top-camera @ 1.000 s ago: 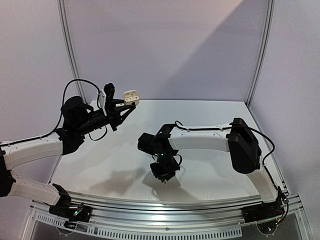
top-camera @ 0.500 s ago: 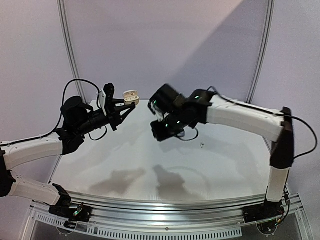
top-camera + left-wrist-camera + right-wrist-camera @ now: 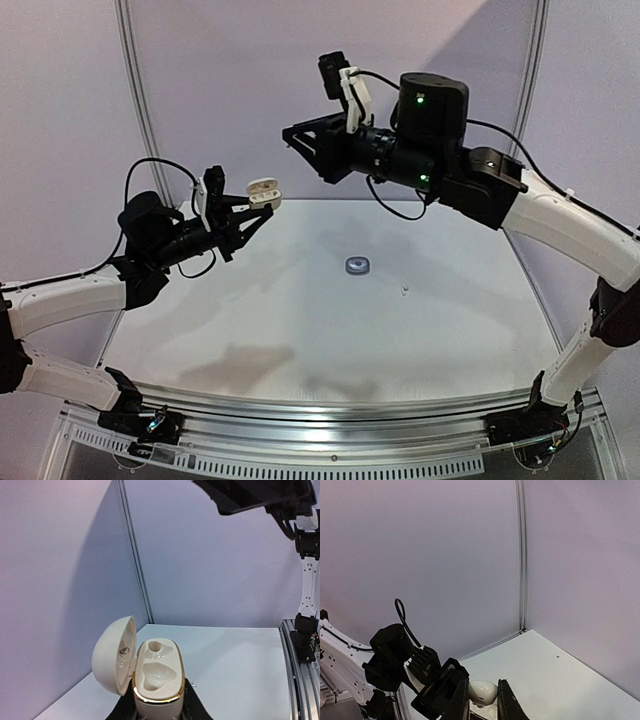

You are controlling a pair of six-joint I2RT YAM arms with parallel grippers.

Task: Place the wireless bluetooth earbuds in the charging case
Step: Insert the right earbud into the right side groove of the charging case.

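My left gripper is shut on the base of a white charging case and holds it up in the air at the left. In the left wrist view the case stands between my fingers with its lid swung open to the left and both sockets empty. My right gripper is raised high, above and to the right of the case. Its fingers are closed on a white earbud, and the case shows through the gap further off. No other earbud is clearly in view.
A small round dark grey-purple object lies mid-table. A tiny pale speck lies to its right. Lilac walls with metal posts close the back and sides. The left gripper fills the right wrist view's lower left.
My right arm has swung from low over the near table up and back to a high spot beside the held case, uncovering the grey-purple object. The left arm and case have stayed still.
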